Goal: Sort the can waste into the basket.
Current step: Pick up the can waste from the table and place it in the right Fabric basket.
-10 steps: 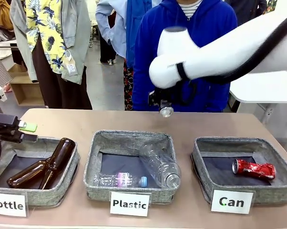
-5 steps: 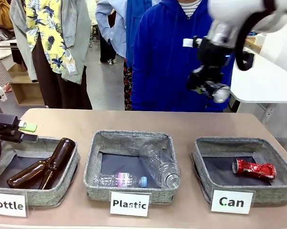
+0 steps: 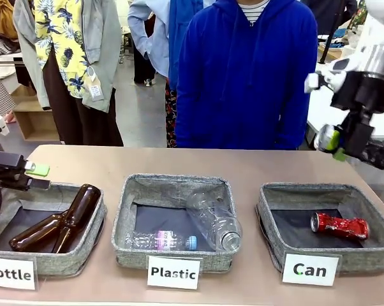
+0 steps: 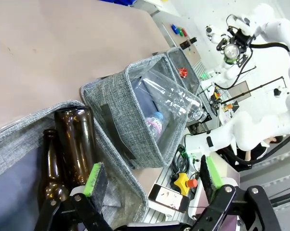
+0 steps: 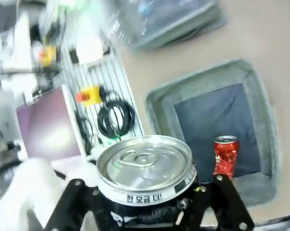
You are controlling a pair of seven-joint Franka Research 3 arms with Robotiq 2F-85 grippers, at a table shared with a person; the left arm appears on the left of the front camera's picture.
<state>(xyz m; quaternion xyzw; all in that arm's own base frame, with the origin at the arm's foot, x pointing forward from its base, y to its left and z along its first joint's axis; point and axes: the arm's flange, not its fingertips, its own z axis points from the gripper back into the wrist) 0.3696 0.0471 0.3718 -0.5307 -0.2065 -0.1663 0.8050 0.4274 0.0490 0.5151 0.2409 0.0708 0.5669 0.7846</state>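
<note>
Right pincer, front view: right pincer [image 3: 345, 141] clenched on the dark can [image 3: 377, 153], raised above the Can basket [image 3: 273, 224] at the bench's right end.
Red can, front view: red can [image 3: 339, 225] lies inside that basket.
Left pincer, left wrist view: left pincer [image 4: 150, 180] released, jaws wide, over the brown bottles [image 4: 70, 149].
Dark can, right wrist view: silver end [image 5: 144, 161] faces the camera, gripped between the fingers; basket and red can below.

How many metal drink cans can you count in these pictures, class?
2. A crushed shiny red can lies in the grey fabric "Can" basket; a dark can with a silver end is gripped in the right pincer above it.
</note>
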